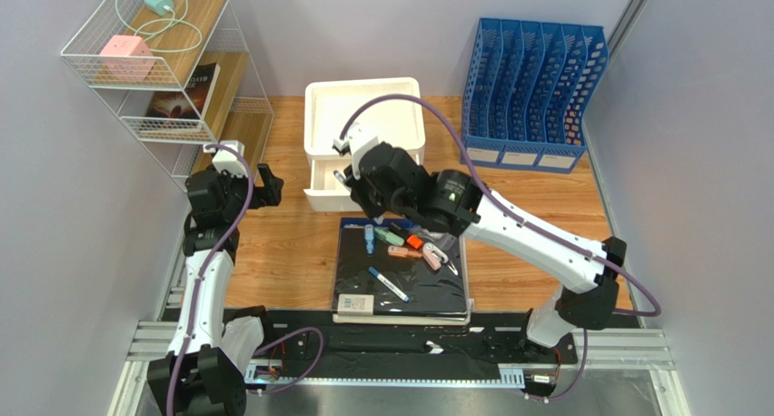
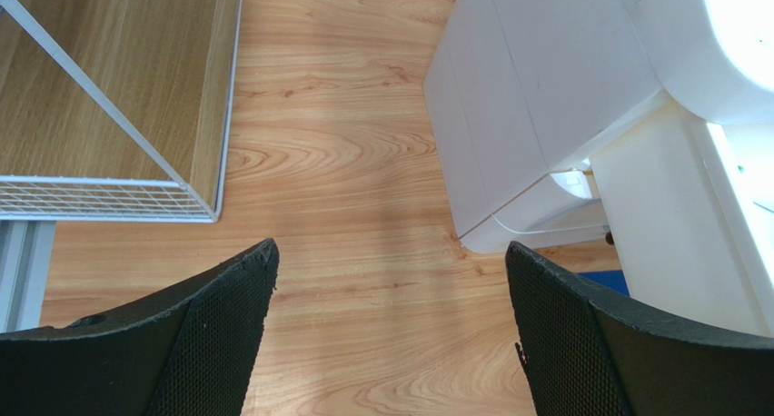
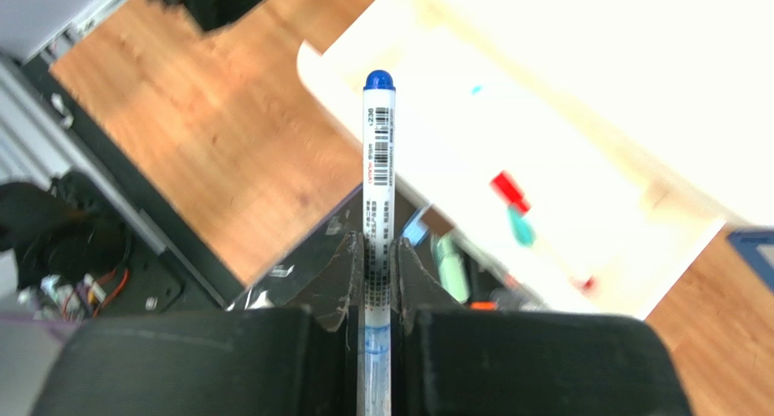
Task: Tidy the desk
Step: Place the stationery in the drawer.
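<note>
The desk [image 1: 282, 252] is a light wooden tabletop. My right gripper [image 1: 354, 191] hangs over the open drawer [image 1: 327, 191] of a white drawer unit [image 1: 363, 107]. In the right wrist view it [image 3: 377, 245] is shut on a white pen with a blue cap [image 3: 378, 153], which points forward over the drawer [image 3: 581, 207]. The drawer holds a red item [image 3: 509, 191] and a teal one [image 3: 520, 225]. My left gripper [image 1: 269, 185] is open and empty above bare desk [image 2: 363, 207], left of the drawer unit [image 2: 527, 116].
A black mat [image 1: 400, 298] near the front holds several markers and clips [image 1: 409, 242], a blue-capped pen [image 1: 388, 283] and a pale printed label. A white wire shelf [image 1: 173, 62] stands at the back left, a blue file rack [image 1: 531, 89] at the back right.
</note>
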Controlling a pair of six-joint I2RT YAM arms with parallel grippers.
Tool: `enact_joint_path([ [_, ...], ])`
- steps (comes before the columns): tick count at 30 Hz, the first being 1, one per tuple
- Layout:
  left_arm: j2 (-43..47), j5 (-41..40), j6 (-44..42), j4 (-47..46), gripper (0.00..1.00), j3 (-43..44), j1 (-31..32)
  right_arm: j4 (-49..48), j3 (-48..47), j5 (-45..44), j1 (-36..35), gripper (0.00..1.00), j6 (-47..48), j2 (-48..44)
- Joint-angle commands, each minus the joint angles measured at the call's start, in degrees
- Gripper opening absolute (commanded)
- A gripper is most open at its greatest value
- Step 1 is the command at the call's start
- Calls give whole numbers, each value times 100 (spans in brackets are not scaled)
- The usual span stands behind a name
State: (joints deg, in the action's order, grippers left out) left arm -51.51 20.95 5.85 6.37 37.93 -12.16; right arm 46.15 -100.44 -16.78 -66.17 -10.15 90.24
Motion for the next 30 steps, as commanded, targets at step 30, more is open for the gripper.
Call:
enact_joint_path([
  [30, 193, 58, -92, -242, 99, -49, -49, 1898, -3517, 1273, 1713, 22, 778, 2718],
])
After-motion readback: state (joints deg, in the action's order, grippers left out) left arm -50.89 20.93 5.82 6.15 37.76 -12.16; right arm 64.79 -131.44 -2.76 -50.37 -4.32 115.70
